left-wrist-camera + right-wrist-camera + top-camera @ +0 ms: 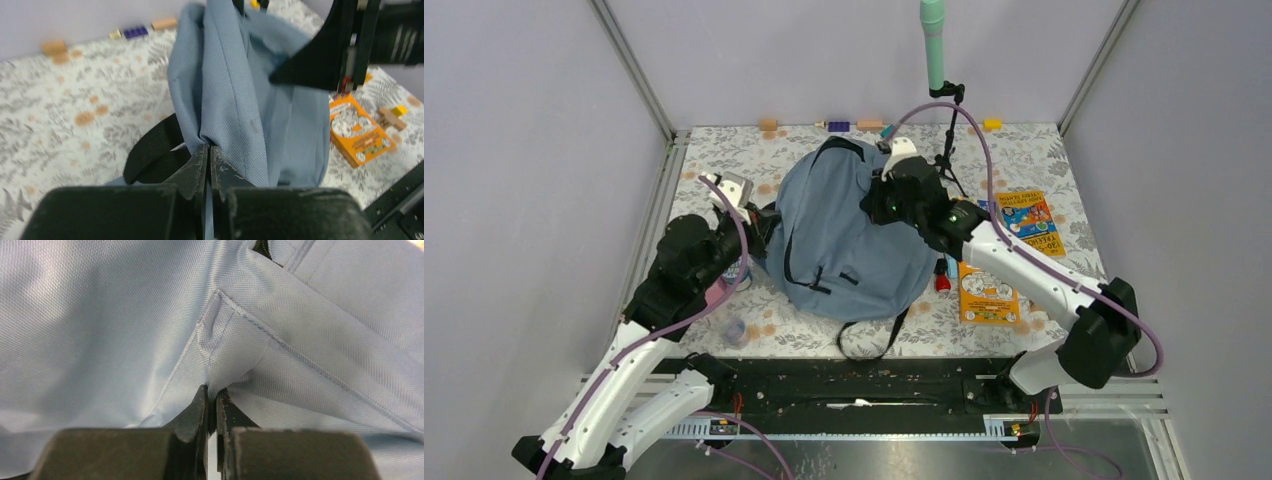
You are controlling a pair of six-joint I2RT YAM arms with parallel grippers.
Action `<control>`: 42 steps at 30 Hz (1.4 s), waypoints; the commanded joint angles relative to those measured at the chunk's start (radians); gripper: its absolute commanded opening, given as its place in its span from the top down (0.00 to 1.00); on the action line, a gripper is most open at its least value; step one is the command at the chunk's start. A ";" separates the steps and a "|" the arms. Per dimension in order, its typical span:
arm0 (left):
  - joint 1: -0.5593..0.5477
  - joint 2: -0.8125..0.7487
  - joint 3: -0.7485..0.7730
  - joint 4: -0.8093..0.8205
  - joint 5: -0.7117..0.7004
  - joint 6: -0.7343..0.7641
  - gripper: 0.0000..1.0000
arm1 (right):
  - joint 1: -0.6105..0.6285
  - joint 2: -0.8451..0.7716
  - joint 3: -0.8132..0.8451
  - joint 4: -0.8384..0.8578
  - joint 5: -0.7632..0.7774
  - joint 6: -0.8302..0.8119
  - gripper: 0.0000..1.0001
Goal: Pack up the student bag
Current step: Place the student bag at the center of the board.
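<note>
A surface (1044,160) covered in grey fern-patterned cloth is enclosed by plain pale walls (524,150) on three sides. The student bag (844,240) is held up over its middle. The left tool (209,150) is clamped tight on a fold at the bag's left edge, and the right tool (212,392) is pinched closed on fabric at its upper right. Orange booklets (989,290) are seen to the right, and small blocks (839,126) along the far edge.

The student bag (849,235), a soft grey-blue fabric backpack, is held up over the middle of the table (1044,160). A thin black line (786,245) curves down its left side, a black strap loop (864,345) trails from its near edge, and its cloth is gathered into upright folds.
</note>
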 commanded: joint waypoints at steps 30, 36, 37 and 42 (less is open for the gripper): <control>-0.060 -0.054 -0.166 -0.252 -0.069 -0.210 0.13 | 0.009 0.372 0.392 -0.150 -0.036 -0.392 0.34; -0.061 -0.054 -0.126 -0.227 0.010 -0.102 0.09 | 0.009 0.294 0.352 -0.148 -0.018 -0.350 0.13; -0.061 -0.053 -0.121 -0.219 0.038 -0.076 0.08 | 0.008 0.273 0.339 -0.148 -0.011 -0.338 0.11; -0.084 -0.026 -0.110 -0.181 0.155 0.034 0.08 | -0.017 0.137 0.211 -0.148 0.059 -0.240 0.02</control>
